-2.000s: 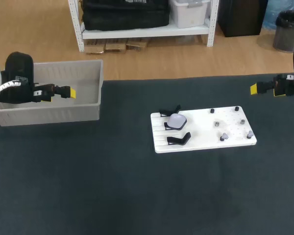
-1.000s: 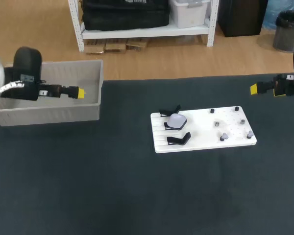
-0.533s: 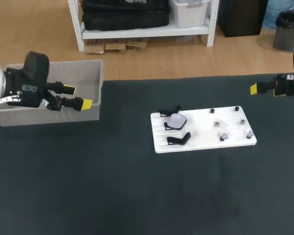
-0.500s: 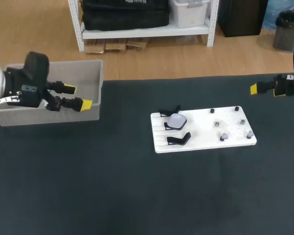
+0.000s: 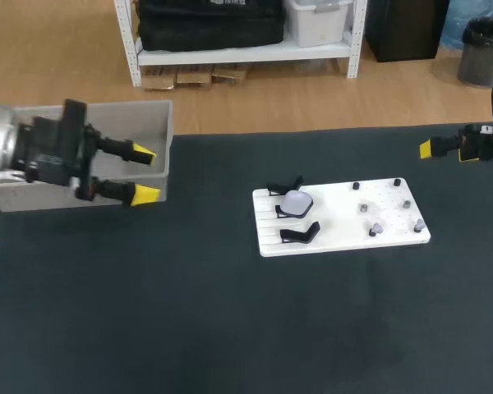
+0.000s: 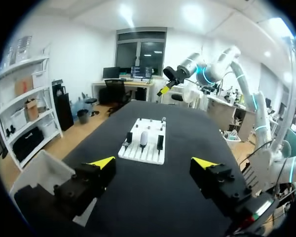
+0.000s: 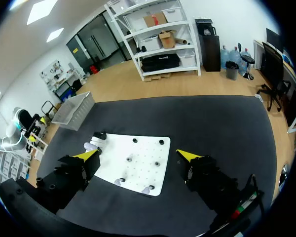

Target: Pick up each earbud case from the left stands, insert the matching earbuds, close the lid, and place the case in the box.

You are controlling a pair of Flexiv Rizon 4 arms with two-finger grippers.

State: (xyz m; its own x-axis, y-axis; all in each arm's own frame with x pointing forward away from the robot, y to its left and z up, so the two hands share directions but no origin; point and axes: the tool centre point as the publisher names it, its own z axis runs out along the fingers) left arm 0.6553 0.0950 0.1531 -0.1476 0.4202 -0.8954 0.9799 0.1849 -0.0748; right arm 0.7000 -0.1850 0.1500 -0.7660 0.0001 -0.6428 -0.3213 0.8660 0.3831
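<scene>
The left gripper [image 5: 141, 174] is wide open and holds nothing. It hangs by the right end of the grey box [image 5: 82, 131], at the far left corner of the table [image 5: 230, 328], and points at the white board [image 5: 341, 215]. I think its fingers are wide so they can go around a case.

One earbud case [image 5: 295, 201] sits on the black stands [image 5: 299, 235] at the board's left end, propped up so it is easy to grab. The tiny earbuds [image 5: 376, 228] sit on pegs at the board's right end.

The right gripper [image 7: 137, 155] is spread open and empty too. It hangs near the table's right edge, on the earbuds' side, likely so it can pick them.
</scene>
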